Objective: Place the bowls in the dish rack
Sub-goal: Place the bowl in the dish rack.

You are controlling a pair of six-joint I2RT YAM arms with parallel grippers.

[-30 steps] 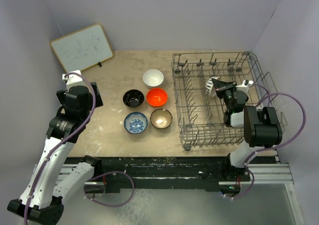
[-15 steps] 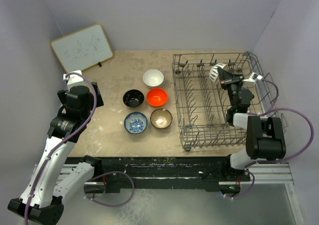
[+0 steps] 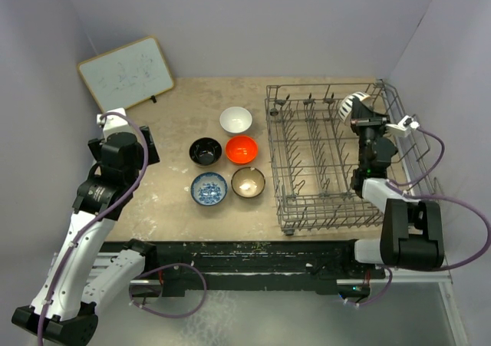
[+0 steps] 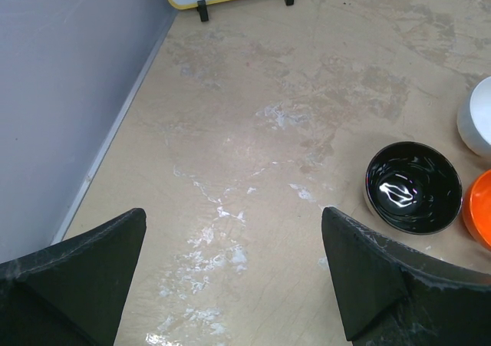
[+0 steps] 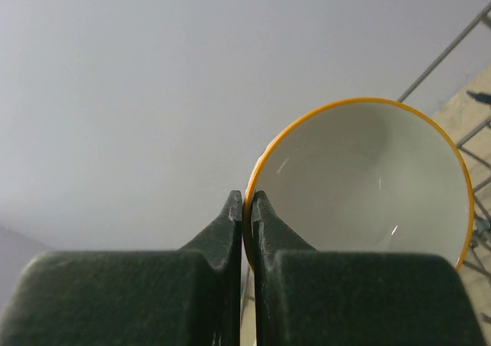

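A cream bowl (image 5: 368,185) with an orange rim, tipped on edge with its hollow facing the wrist camera, hangs over the dish rack's (image 3: 322,208) upper-right corner, rim pinched tight by the right gripper (image 5: 247,206), above a mottled beige table (image 3: 184,100) between pale walls (image 3: 268,24), with the left gripper (image 4: 234,231) wide apart and empty.

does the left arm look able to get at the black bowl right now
Probably yes. The left gripper is open and empty, and the black bowl sits on bare table just to its right with nothing between them. The orange bowl crowds its far side, so the near rim looks easier.
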